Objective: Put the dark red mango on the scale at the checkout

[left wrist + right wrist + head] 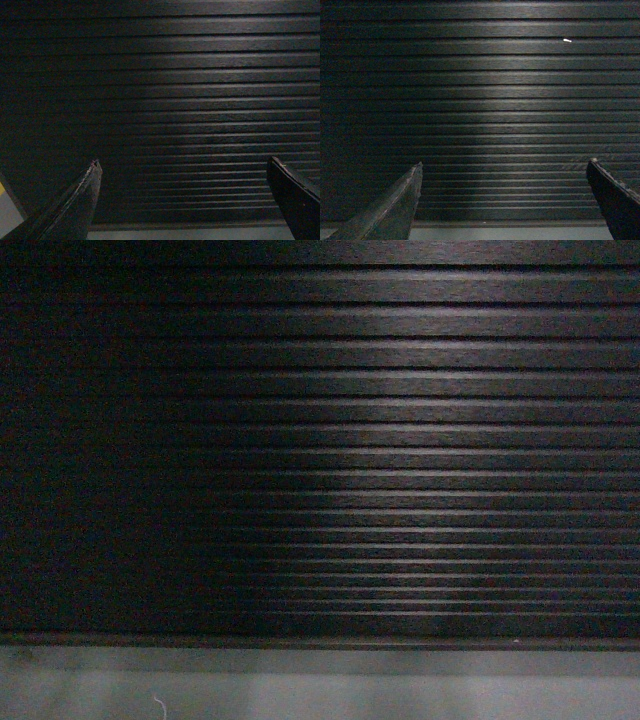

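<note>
Mango, out of view: judged firm, smooth, slippery, best gripped across its middle; both empty hands, left and right, gape before the desk's ribbed front.

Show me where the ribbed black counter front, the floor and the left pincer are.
checkout (400,440): head view, on its ribbed front panel.
floor (320,690): head view, on the grey strip below the panel.
left pincer (182,192): left wrist view, midway between its two dark fingertips.
</note>
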You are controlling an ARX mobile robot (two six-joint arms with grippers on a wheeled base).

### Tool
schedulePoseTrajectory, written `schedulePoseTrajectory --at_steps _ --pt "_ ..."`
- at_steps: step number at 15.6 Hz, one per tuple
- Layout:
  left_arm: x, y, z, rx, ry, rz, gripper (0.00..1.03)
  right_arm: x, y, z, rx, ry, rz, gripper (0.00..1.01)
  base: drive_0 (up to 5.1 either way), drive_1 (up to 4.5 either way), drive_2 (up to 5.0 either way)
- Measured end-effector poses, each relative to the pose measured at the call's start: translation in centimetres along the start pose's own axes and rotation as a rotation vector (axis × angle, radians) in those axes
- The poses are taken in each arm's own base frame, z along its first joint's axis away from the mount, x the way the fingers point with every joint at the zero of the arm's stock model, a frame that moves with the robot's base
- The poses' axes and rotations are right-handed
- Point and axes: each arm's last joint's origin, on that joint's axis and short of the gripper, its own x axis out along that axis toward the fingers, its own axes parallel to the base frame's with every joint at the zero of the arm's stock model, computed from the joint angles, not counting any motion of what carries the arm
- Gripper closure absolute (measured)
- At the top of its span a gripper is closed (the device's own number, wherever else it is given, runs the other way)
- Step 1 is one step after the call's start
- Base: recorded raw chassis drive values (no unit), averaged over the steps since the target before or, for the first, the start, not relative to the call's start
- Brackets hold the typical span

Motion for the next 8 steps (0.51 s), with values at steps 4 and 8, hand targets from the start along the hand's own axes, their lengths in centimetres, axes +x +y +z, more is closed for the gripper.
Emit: schedulePoseTrajectory --at_steps 4,8 --pt "0.00 0.00 0.00 0.000 0.000 0.000 0.05 0.00 0.00 0.00 0.000 0.000 0.000 0.03 0.0 0.00 0.0" --pt "0.00 0.00 0.00 0.000 0.000 0.000 0.05 0.00 0.00 0.00 0.000 0.000 0.000 0.03 0.0 0.00 0.0"
